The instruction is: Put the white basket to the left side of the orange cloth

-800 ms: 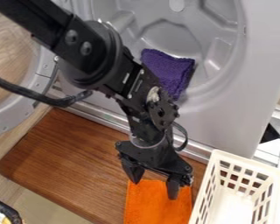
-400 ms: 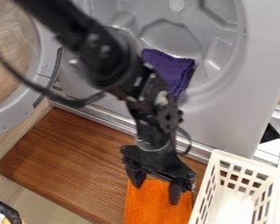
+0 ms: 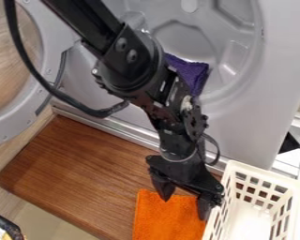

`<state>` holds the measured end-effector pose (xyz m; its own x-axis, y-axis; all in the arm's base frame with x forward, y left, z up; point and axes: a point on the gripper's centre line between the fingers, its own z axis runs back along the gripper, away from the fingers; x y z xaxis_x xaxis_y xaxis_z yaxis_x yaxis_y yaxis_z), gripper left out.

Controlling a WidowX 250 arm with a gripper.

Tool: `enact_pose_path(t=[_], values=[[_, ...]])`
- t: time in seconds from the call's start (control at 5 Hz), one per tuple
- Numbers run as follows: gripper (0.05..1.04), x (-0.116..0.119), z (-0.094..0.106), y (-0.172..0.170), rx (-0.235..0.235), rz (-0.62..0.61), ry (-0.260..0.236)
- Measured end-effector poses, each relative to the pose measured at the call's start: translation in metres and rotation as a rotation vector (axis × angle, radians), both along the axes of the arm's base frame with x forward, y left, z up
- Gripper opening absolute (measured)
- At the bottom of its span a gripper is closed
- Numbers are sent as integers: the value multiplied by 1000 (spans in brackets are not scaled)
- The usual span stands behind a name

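Hand point(image 3: 184, 204) spread wide, empty, near white basket point(image 3: 261, 171); purple cloth point(image 3: 194, 74) in grey recess point(image 3: 181, 36).

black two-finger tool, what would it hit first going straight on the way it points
The black two-finger tool would probably meet the orange cloth first. One finger is beside the white plastic basket and might brush its wall; depth is unclear from this angle.

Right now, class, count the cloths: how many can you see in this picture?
2. An orange cloth on the wooden board, beside the white basket; a purple cloth in the grey recess, partly behind the arm. Others may be hidden.
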<state>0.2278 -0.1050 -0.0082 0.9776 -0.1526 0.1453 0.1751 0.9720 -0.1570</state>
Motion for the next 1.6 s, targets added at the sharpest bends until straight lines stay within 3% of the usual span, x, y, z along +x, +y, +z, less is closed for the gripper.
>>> enact_pose_path(t=[0.2,0.4,0.6,0.8,1.0,1.2,1.6], values=[[1001,0,2,-9,-17,4,-5],[985,6,-12,-20,-77,34,-23],[881,9,-26,-32,-42,38,8],[569,12,-43,-37,-25,91,29],[288,12,-43,-41,-5,104,21],[143,11,-44,-37,9,121,18],[104,4,-35,-34,38,130,25]])
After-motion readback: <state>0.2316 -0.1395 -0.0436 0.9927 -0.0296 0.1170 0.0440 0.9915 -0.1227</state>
